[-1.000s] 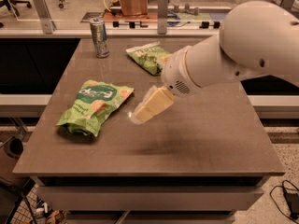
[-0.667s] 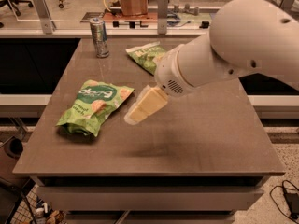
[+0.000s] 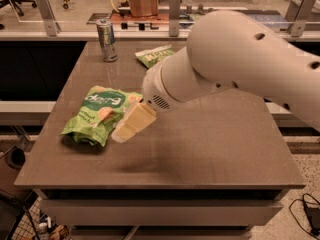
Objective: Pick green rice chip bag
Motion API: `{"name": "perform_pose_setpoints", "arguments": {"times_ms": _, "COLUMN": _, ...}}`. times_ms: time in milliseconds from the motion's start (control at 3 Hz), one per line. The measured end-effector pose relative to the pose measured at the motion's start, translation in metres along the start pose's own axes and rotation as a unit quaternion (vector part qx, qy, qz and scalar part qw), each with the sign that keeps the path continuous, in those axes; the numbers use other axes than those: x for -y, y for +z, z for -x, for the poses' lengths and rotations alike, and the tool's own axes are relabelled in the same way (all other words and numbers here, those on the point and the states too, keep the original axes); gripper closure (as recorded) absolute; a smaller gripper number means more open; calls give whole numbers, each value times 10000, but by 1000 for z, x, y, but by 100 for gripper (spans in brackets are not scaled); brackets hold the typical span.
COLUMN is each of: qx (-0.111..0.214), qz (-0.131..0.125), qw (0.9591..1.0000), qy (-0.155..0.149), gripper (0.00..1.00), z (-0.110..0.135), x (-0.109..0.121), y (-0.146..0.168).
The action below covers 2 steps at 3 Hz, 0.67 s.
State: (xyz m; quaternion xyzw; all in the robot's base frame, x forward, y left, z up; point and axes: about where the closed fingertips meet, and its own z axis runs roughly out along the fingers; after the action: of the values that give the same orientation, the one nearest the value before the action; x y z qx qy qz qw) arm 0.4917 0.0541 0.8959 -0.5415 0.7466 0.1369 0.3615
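Note:
The green rice chip bag (image 3: 96,115) is bright green foil with white lettering and pale round chips. It lies flat on the left part of the brown table (image 3: 215,144). My gripper (image 3: 121,133) hangs on the big white arm (image 3: 240,64) and points down and to the left. It hangs well above the table at the bag's right edge and covers a little of that edge. I cannot tell whether it touches the bag.
A smaller, duller green bag (image 3: 152,57) lies at the back of the table, partly behind the arm. A metal drink can (image 3: 106,40) stands at the back left. A glass partition with posts (image 3: 173,11) runs behind the table. The table's left edge is close to the bright bag.
The arm has swung left and nearer to the camera. The gripper has moved from beside the bright green bag to its right edge. The bags and the can have not moved.

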Motion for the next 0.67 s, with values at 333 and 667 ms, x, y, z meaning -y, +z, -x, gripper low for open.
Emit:
{"name": "perform_pose_setpoints", "arguments": {"times_ms": 333, "qx": 36, "qz": 189, "qw": 9998, "qy": -54, "gripper": 0, "z": 9, "x": -10, "y": 35}}
{"name": "perform_pose_setpoints", "arguments": {"times_ms": 667, "qx": 254, "qz": 413, "qw": 9988, "qy": -94, "gripper": 0, "z": 21, "x": -15, "y": 68}}
